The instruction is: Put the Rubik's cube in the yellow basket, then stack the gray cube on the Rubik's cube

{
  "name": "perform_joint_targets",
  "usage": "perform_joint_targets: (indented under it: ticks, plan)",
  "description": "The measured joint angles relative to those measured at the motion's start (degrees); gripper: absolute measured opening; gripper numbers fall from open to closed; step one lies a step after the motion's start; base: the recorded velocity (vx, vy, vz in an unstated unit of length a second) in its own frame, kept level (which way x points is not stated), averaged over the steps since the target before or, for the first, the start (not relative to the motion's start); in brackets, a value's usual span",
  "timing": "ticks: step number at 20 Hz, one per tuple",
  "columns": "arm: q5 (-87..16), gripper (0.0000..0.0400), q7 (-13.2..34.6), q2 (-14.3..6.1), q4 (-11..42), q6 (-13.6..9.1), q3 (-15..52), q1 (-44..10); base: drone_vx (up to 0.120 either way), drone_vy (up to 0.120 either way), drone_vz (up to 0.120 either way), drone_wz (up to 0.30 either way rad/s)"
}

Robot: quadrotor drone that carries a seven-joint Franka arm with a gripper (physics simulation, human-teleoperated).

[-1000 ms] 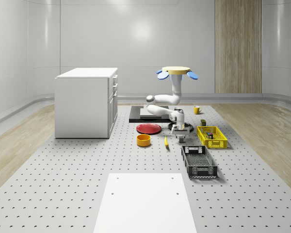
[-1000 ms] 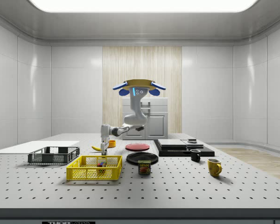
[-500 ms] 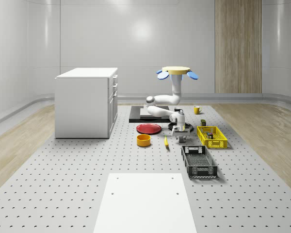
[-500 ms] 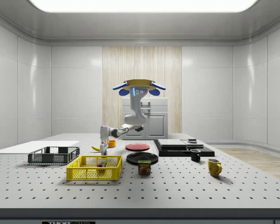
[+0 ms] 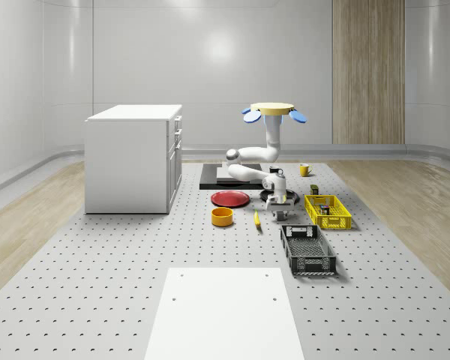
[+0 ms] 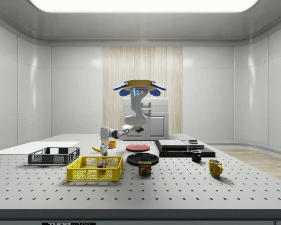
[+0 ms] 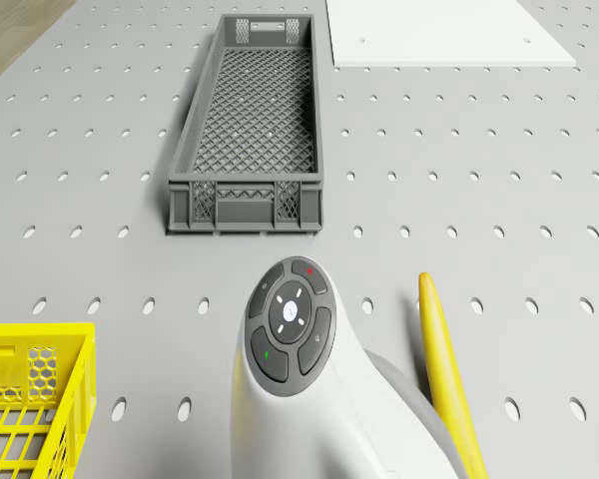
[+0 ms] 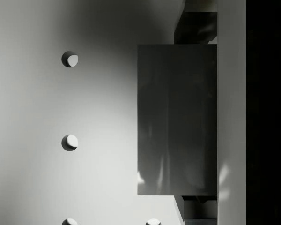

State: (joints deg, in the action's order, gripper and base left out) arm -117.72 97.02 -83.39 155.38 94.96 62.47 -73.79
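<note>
Now the tool [image 5: 276, 199], nudged since a second ago, sits low mid-worktop under the hovering drone [image 5: 274, 109], over the gray cube [image 8: 177, 119], grip untellable; with the Rubik's cube [image 6: 101, 164] already in the basket [image 6: 84, 174], stacking remains.

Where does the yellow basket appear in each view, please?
Whole-scene view: yellow basket right of middle, behind the dark gray crate.
Side view: front left, before the crate.
Drone view: one corner, near the crate's end.
Shared landmark: the dark gray crate.
</note>
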Motion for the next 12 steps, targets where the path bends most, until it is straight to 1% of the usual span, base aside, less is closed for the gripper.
perform_joint_targets:
  ticks: [2,5,8,12]
  plan:
    - [-0.19,0.031,-0.03,0.1,-0.08,0.01,-0.17,-0.01,0.0,0.0,0.0,0.0]
    - [-0.37,0.0278,-0.07,0.23,-0.15,-0.02,-0.33,0.01,0.0,0.0,0.0,0.0]
    - [-0.49,0.0263,-0.12,0.35,-0.18,-0.1,-0.41,0.05,0.0,0.0,0.0,0.0]
    - [-0.59,0.0255,-0.19,0.51,-0.18,-0.23,-0.45,0.13,0.0,0.0,0.0,0.0]
